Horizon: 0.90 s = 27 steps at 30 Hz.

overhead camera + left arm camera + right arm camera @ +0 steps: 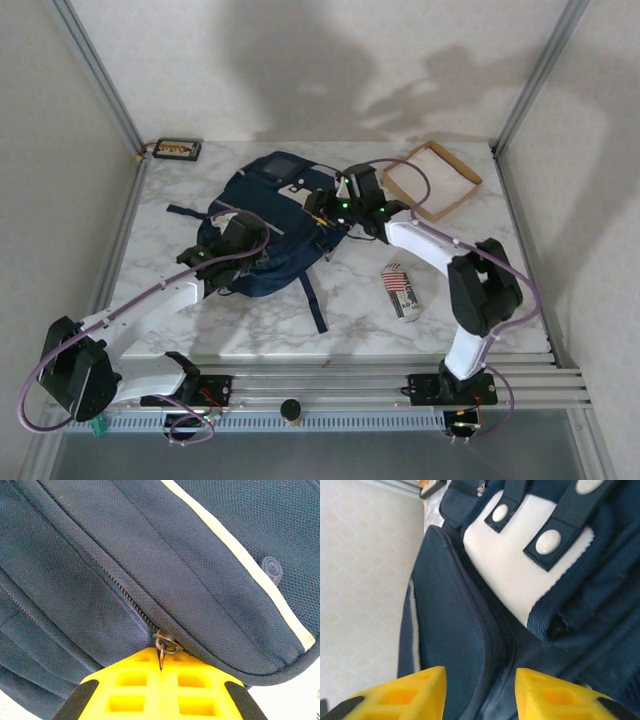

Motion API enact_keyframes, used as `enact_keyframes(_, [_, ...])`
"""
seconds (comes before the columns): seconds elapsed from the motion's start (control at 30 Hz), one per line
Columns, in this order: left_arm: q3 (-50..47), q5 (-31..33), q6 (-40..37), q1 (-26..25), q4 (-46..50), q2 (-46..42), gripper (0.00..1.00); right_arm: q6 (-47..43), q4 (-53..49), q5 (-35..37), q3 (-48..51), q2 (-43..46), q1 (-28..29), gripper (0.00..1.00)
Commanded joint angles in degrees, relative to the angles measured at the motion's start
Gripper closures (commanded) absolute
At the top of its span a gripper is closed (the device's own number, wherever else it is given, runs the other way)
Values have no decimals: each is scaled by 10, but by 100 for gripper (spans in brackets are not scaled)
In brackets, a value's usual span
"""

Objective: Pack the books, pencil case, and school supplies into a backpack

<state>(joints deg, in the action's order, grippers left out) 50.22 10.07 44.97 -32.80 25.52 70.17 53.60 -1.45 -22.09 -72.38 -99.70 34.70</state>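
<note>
I'm on the zip step: the backpack [270, 225] has to be opened, or shut, before anything else can happen, and I can't tell which way this zip is meant to run. The bag lies flat in the middle of the surface [380, 330], somewhat toward the far-left corner, with its straps trailing toward the near edge.

My left hand [161, 664] has its fingers pressed together, clamped on the small metal zipper pull [164, 645] at the end of the zip line [127, 597], below the pale stripe [235, 555]. My right hand [480, 682] has its fingers apart, hovering over a dark seam beside the white-grey patch [520, 575] and gripping nothing.

A striped pouch [401, 291] lies toward the near-right part of the surface, well apart from the bag, and a cardboard tray [462, 190] sits at the far-right corner.

Next, I judge, my right hand should pinch the fabric to anchor the bag while my left draws the pull steadily along the zip. Without that hold the bag may slide with the pull.
</note>
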Motion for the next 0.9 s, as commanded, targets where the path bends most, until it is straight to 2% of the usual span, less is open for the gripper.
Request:
enact_keyframes(0.0, [4,-5,-19,4,-15,11,100,19,-13,41,34,54,25,54])
enact_keyframes(0.13, [-1,-5,-23,1,-22,12,100,106,59,27,87,61,71,51])
enact_keyframes(0.43, [-7,-6,-19,0,-27,12,100,203,117,79,70,15,123,47])
enact_keyframes(0.57, [-8,-7,-23,0,-25,12,100,234,137,112,80,1,128,54])
enact_keyframes(0.67, [-13,-6,-23,0,-30,14,100,229,113,131,46,-22,135,54])
enact_keyframes(0.73, [-14,-2,-24,0,-29,16,100,237,128,133,45,-33,135,60])
enact_keyframes(0.87, [-11,16,-25,1,-22,21,100,208,118,154,43,-38,135,85])
